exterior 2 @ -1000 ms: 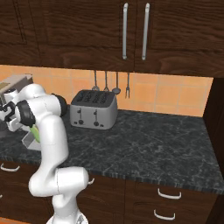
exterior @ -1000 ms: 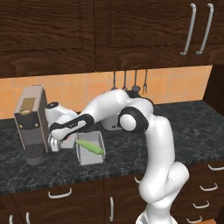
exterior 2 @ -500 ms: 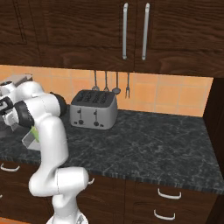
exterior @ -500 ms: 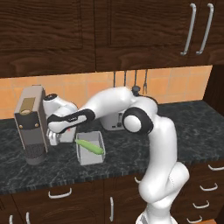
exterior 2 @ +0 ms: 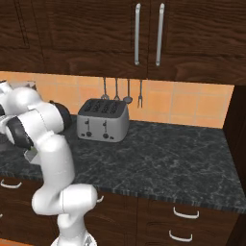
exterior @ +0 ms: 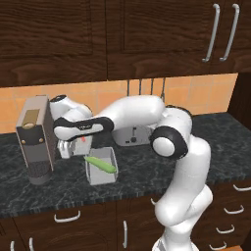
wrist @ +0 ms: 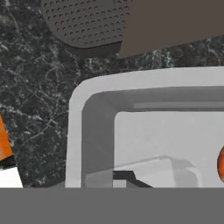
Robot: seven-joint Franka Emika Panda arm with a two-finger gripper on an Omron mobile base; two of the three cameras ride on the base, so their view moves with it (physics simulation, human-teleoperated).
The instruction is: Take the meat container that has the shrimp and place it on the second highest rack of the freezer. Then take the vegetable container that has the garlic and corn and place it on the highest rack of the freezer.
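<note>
Dark wooden cabinets [exterior: 122,34] are hanging above and behind the tool. The speckled black table [exterior: 215,137] is running beneath it. The white arm [exterior: 132,110] is reaching across to the far left of the table, and the tool [exterior: 67,149] is hovering low at its end.

A brown coffee machine [exterior: 34,137] is standing just beside the tool on its outer side. A silver toaster [exterior 2: 102,120] is sitting behind the arm, well apart from the tool, with utensils [exterior 2: 122,93] hanging above it.

A grey container [exterior: 100,175] is resting on the table just beside the tool, toward the arm's base. A green vegetable [exterior: 101,164] is lying in it, its long axis running diagonally across the container.

In the hand view, a pale container [wrist: 100,87] is held in the tool, lifted off the table. Its long rim is running parallel to the coffee machine's base. An orange item [wrist: 221,164] is showing at its edge; whether it is the shrimp cannot be told.

One dark finger tip [wrist: 124,176] is sitting at the container's near wall. The tool is gripping it.
</note>
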